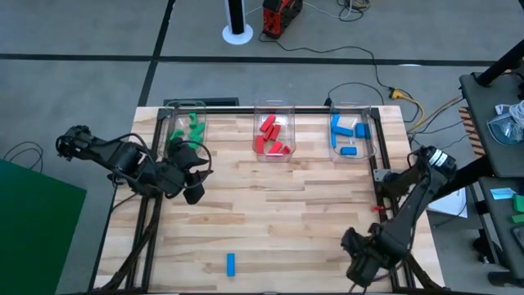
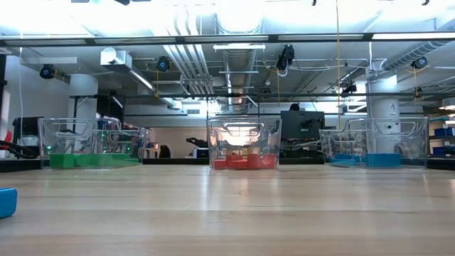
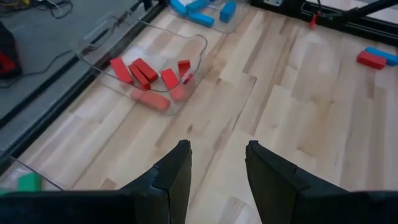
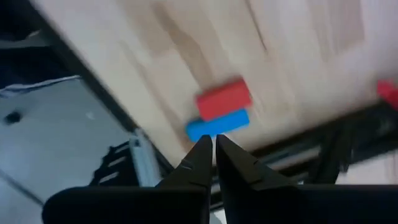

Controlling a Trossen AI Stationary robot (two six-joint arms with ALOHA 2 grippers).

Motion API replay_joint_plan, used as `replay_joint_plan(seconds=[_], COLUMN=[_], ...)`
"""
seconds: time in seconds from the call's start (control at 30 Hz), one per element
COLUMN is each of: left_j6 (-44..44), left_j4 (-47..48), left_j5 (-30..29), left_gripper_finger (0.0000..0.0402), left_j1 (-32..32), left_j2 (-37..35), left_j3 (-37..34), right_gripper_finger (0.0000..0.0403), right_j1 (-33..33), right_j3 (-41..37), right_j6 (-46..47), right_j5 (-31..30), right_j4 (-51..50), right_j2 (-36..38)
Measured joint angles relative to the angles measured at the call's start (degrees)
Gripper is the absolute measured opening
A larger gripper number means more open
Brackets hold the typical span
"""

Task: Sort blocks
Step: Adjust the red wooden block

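Three clear bins stand along the far edge, holding green blocks (image 1: 187,131), red blocks (image 1: 273,137) and blue blocks (image 1: 350,135). A single blue block (image 1: 231,263) lies flat near the table's front edge; in the low view this blue block (image 2: 6,201) shows at far left. A red block (image 4: 224,98) and a blue block (image 4: 217,124) lie side by side by the table's right edge. My right gripper (image 4: 211,146) hovers shut above and short of that pair. My left gripper (image 3: 217,149) hangs open over bare wood near the green bin, with nothing between its fingers.
A black rail (image 1: 378,164) runs along the table's right edge, with cables beyond the far right corner (image 1: 393,92). Bare wood (image 1: 278,213) spreads across the middle of the table between the bins and the front edge.
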State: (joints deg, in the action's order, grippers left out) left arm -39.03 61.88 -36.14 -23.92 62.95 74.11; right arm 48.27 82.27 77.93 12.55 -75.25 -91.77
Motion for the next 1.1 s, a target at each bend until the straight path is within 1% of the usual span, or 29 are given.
replay_joint_plan(seconds=[0.07, 0.17, 0.23, 0.3, 0.4, 0.53, 0.73, 1.1], left_j6=[0.04, 0.64, 0.70, 0.75, 0.81, 0.79, 0.79, 0.57], left_j4=[-0.01, -0.01, -0.03, -0.02, -0.03, -0.06, -0.10, -0.18], left_j5=[-0.78, -0.90, -0.90, -0.90, -0.90, -0.90, -0.92, -0.93], left_gripper_finger=[0.0130, 0.0130, 0.0130, 0.0130, 0.0130, 0.0130, 0.0130, 0.0130], left_j1=[0.00, 0.02, 0.02, 0.02, 0.02, 0.02, 0.01, 0.02], left_j2=[-0.11, -0.18, -0.18, -0.18, -0.18, -0.18, -0.18, -0.17], left_j3=[0.00, 0.00, 0.00, 0.00, 0.00, 0.00, 0.00, 0.00], right_gripper_finger=[0.0009, 0.0009, 0.0009, 0.0009, 0.0009, 0.0009, 0.0009, 0.0009], right_j1=[2.01, 4.35, 5.32, 6.26, 6.71, 6.56, 6.63, 6.60], right_j3=[-3.62, -9.76, -13.04, -16.08, -19.64, -23.34, -27.03, -29.48], right_j6=[5.26, 13.00, 16.96, 20.28, 24.71, 25.66, 26.18, 23.55], right_j5=[0.14, 0.24, 1.93, 3.66, 4.40, 3.94, 4.02, 3.87], right_j4=[3.75, 12.07, 16.84, 19.18, 23.31, 28.58, 28.49, 29.90], right_j2=[1.03, 2.68, 2.84, 2.84, 2.84, 2.78, 2.78, 1.22])
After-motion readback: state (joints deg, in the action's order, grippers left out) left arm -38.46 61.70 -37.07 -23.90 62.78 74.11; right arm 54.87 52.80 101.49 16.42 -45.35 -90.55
